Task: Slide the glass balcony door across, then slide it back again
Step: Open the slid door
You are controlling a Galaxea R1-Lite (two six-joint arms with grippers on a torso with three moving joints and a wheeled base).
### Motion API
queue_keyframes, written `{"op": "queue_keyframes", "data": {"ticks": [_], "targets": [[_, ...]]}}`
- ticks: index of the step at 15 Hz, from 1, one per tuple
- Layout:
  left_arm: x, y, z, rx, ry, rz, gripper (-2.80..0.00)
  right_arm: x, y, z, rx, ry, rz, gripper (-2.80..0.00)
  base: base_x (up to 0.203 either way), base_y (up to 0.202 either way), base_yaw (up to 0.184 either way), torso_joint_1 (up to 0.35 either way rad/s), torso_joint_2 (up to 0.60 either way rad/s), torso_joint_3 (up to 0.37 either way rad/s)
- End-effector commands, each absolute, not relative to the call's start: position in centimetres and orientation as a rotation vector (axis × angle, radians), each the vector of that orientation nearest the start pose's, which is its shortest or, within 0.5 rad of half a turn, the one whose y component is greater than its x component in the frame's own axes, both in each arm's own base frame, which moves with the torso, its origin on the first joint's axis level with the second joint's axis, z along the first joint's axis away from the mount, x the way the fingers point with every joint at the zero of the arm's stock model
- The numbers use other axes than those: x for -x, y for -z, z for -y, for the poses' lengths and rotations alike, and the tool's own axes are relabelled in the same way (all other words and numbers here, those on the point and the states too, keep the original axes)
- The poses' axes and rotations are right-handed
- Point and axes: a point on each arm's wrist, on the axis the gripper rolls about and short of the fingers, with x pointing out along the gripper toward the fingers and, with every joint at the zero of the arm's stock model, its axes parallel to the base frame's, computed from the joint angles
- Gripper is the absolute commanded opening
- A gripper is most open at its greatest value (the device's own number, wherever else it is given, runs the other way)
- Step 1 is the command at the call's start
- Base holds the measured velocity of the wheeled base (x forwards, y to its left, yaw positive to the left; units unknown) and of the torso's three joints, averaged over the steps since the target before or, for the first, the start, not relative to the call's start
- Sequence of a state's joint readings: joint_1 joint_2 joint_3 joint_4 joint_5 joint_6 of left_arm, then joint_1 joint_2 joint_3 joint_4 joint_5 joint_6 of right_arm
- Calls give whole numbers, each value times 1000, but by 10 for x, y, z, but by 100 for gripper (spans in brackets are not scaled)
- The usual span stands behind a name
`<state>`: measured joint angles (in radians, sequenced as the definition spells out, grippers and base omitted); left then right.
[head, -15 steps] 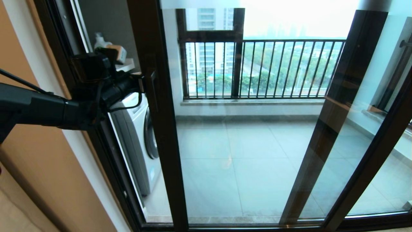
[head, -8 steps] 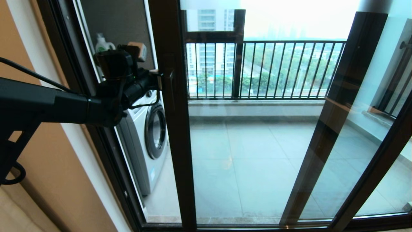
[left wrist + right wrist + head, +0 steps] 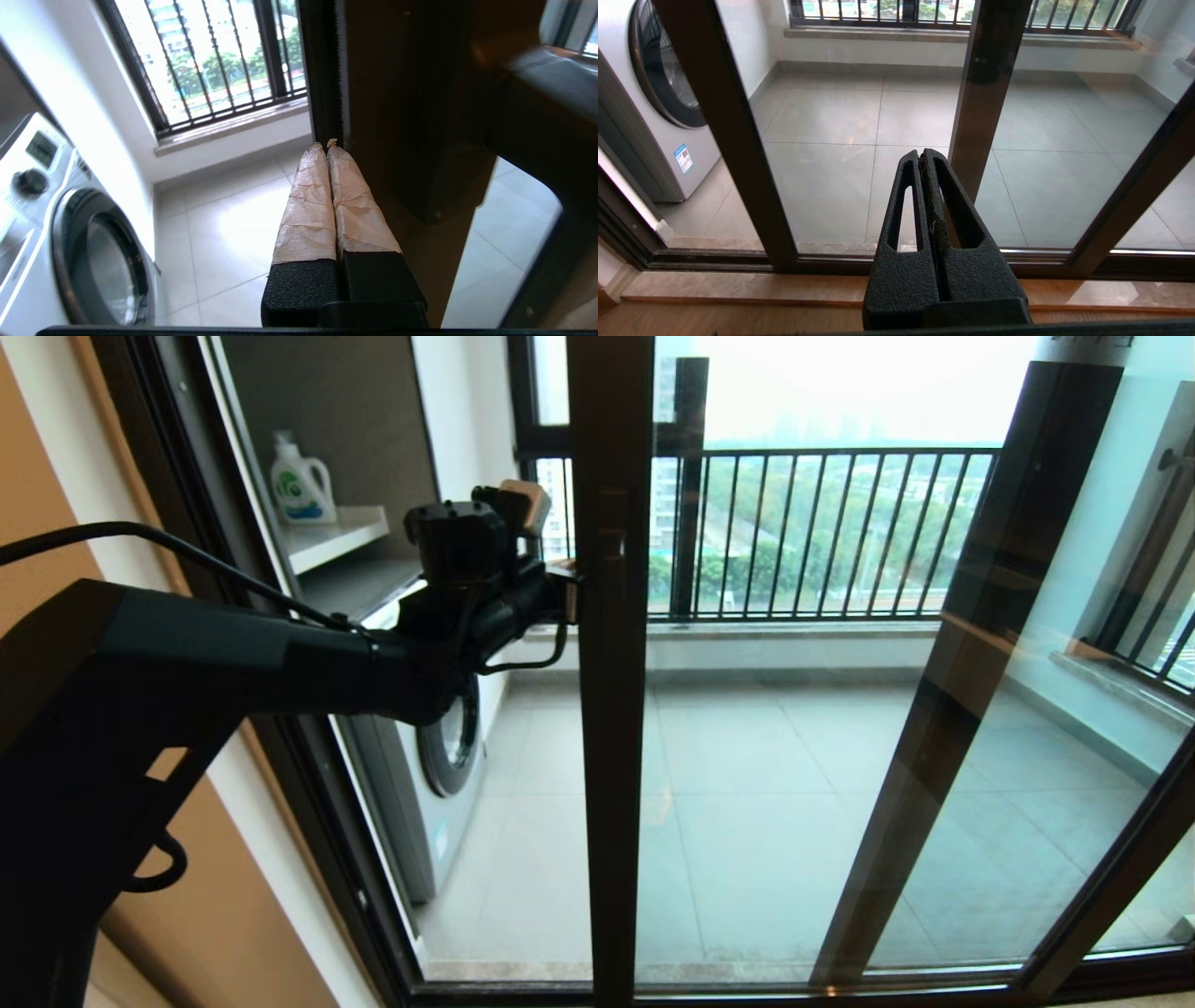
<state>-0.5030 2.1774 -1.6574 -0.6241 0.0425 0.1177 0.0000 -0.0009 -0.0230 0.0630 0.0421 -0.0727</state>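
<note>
Item 1: my left gripper (image 3: pixel 325 145), fingers pressed together, tips against the edge of the glass balcony door (image 3: pixel 611 709) beside its handle (image 3: pixel 537 107) (door part open). Item 2: my right gripper (image 3: pixel 923 154), closed on nothing, low before the glass.

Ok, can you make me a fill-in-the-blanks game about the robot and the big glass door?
1. The left gripper pushes the glass balcony door with its fingers ____.
2. The round-windowed machine on the balcony is a ____ machine.
3. The bottle stands on a white ____.
4. The right gripper's fingers are ____.

Missing words: shut; washing; shelf; shut
</note>
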Motion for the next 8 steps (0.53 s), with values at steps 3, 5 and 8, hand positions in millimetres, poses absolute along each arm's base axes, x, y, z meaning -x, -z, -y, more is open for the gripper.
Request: {"op": "queue_keyframes", "data": {"ticks": [3,5,8], "targets": [[-407,-235,239,-76,427,148,-280,25,-75,-1,73,-44,-38,-280,0,0,0,0,0,0],[-404,-239,237,-68,422,157,-280,25,-75,-1,73,-44,-40,-280,0,0,0,0,0,0],[-395,-245,225,-67,405,141,-280,25,-75,-1,73,-44,-40,-280,0,0,0,0,0,0]]}}
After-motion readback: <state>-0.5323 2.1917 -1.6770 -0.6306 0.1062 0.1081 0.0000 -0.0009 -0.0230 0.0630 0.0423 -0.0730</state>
